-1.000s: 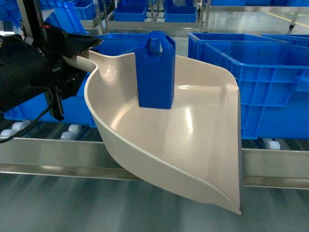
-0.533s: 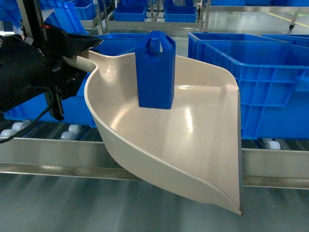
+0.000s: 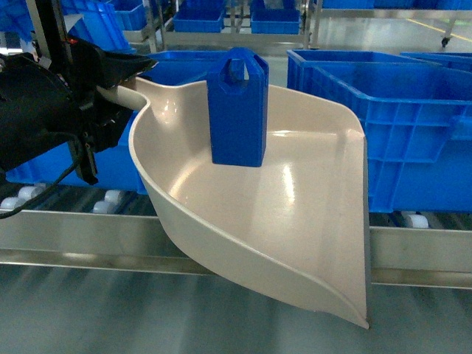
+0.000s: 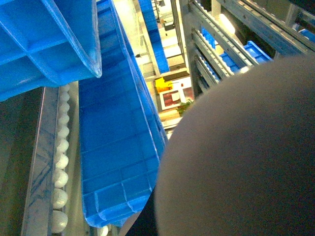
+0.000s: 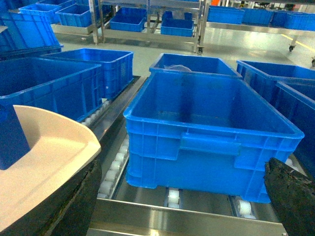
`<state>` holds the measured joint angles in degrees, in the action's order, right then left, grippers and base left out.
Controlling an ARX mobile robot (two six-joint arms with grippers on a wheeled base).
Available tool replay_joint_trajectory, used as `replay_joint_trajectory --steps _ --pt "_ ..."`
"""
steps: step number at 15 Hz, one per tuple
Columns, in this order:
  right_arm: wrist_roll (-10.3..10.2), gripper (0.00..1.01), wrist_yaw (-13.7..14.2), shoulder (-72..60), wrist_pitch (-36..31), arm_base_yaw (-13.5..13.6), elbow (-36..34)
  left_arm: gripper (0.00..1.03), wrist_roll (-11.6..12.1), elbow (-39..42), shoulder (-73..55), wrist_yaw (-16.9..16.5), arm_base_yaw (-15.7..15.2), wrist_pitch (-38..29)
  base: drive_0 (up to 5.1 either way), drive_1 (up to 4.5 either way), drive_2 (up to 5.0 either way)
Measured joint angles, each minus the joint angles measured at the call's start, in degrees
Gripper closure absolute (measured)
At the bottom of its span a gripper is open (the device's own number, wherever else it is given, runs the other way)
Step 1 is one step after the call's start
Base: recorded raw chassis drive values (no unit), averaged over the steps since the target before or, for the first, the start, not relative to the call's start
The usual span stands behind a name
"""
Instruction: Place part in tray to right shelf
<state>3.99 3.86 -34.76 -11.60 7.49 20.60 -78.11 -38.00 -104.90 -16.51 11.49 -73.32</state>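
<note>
Left claw point(image 3: 118, 77) clamps tray point(image 3: 295, 221) handle; rigid light part point(image 3: 237, 110), upright beyond it, likely tips easily; right claw open.

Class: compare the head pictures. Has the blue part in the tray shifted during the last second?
No. The part stands upright in the tray, unchanged near the tray's back wall.

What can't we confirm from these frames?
- Left fingers' hold on the scoop handle: head view, black left gripper covers it.
- Block: right wrist view, cut off by the left edge.
- Left wrist view: blurred beige mass fills the lower right.
</note>
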Motion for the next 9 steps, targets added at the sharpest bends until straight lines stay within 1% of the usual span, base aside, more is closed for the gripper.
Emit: replay_joint_trajectory --steps 9 --pt "-0.02 0.03 0.00 0.00 0.00 0.00 0.00 0.90 0.00 0.00 0.00 0.00 0.00 0.00 0.0 0.00 0.0"
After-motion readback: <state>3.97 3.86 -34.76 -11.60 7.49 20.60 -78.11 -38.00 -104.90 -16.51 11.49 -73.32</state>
